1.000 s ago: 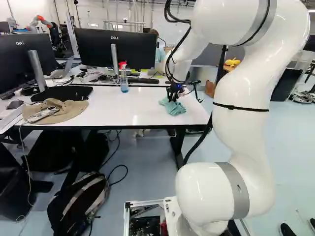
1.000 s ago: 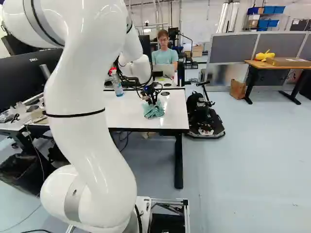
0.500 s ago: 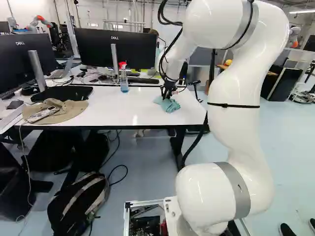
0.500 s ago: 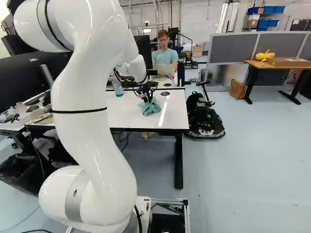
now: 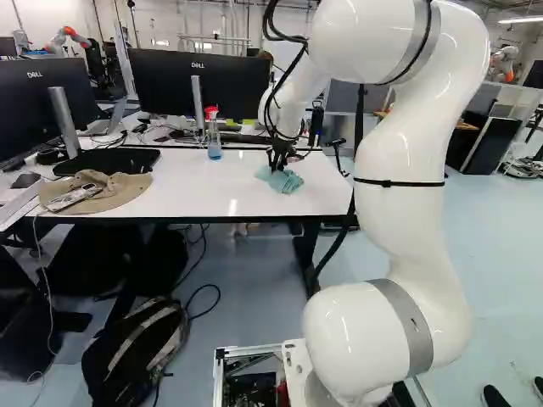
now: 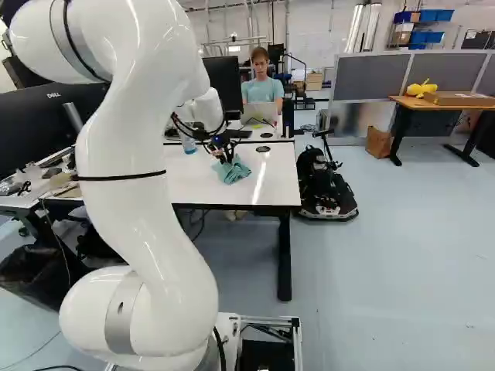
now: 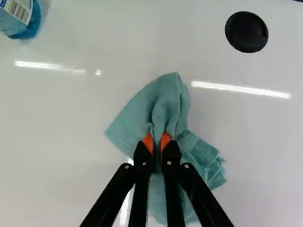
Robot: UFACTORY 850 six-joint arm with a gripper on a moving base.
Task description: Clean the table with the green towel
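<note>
My gripper (image 5: pixel 277 159) is over the right part of the white table (image 5: pixel 195 191) in the left base view, with the green towel (image 5: pixel 284 181) under it. In the wrist view the gripper (image 7: pixel 156 142) is shut on a pinched fold of the towel (image 7: pixel 165 101), cloth showing between its orange pads. The rest of the towel lies bunched on the tabletop, spreading ahead of the fingers and to one side beneath them. Part of the cloth is hidden behind the fingers.
A spray bottle (image 5: pixel 214 136) stands near the table's far edge. A cap (image 5: pixel 102 191) with a phone, a black pad (image 5: pixel 106 161) and monitors (image 5: pixel 182 85) are farther left. A round black cable cover (image 7: pixel 246 31) sits in the tabletop. Another robot (image 5: pixel 68 36) stands far behind.
The arm has swung leftward over the table, and the gripper has dragged the towel with it toward the spray bottle's side. The base has stayed put.
</note>
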